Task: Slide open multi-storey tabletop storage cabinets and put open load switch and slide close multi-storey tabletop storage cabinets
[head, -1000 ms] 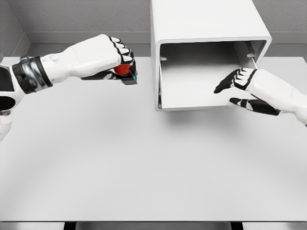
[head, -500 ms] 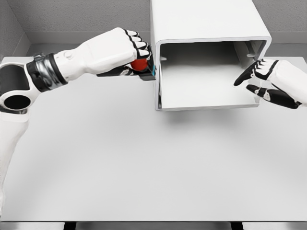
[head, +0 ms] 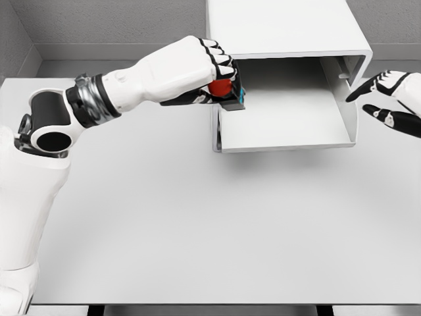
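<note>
A white tabletop storage cabinet (head: pixel 289 29) stands at the back of the table with its drawer (head: pixel 289 135) slid out toward me. My left hand (head: pixel 210 76) is shut on the load switch (head: pixel 227 92), a small black block with a red knob and a cyan edge. It holds the switch just above the drawer's left wall, at the cabinet's mouth. My right hand (head: pixel 388 102) hovers to the right of the drawer, apart from it, with fingers spread and nothing in them.
The white table (head: pixel 197 224) stretches wide in front of the cabinet. A grey wall (head: pixel 99 26) runs behind it. The table's front edge lies near the bottom of the view.
My left hand has carried the load switch to the right, from left of the cabinet to over the drawer's left side. My right hand has drawn back to the right, out of the drawer.
</note>
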`<state>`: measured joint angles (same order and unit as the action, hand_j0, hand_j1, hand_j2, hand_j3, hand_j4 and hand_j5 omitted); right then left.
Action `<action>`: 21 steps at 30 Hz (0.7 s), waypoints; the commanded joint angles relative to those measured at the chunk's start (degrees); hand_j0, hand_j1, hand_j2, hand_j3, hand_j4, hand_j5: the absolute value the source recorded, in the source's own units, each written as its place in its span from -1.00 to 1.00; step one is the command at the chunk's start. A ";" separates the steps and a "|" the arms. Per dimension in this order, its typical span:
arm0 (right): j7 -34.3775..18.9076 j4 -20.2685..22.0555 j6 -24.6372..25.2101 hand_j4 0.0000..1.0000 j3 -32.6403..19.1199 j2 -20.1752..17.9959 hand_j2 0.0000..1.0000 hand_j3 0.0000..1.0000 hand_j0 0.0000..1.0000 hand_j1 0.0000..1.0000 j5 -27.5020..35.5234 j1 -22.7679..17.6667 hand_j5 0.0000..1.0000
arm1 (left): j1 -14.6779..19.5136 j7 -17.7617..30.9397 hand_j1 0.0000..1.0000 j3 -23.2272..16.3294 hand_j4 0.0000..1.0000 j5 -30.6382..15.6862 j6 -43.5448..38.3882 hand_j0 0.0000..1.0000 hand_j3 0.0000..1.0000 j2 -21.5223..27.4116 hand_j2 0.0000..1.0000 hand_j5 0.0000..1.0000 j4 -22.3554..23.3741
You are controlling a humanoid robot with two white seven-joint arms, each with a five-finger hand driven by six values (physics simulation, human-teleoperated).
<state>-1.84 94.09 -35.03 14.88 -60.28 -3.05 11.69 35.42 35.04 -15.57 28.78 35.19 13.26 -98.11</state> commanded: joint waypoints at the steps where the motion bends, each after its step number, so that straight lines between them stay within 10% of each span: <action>1: -0.01 -1.28 0.03 0.14 -0.03 -0.10 0.14 0.14 0.14 0.14 0.41 0.00 0.14 | -0.09 -0.04 -0.17 -0.25 -0.17 -0.22 -0.19 -0.17 -0.17 -1.83 -0.17 -0.17 0.11; 21: -0.45 -10.86 0.03 0.06 -0.03 0.52 0.06 0.06 0.06 0.06 -0.20 -2.11 0.06 | -0.70 -0.04 -0.14 -0.78 -0.14 5.67 -0.19 -0.14 -0.14 -12.11 -0.14 -0.14 3.45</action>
<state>-2.17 83.95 -35.03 14.88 -59.91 -3.44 9.23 34.72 35.04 -16.33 34.09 35.19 1.96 -95.02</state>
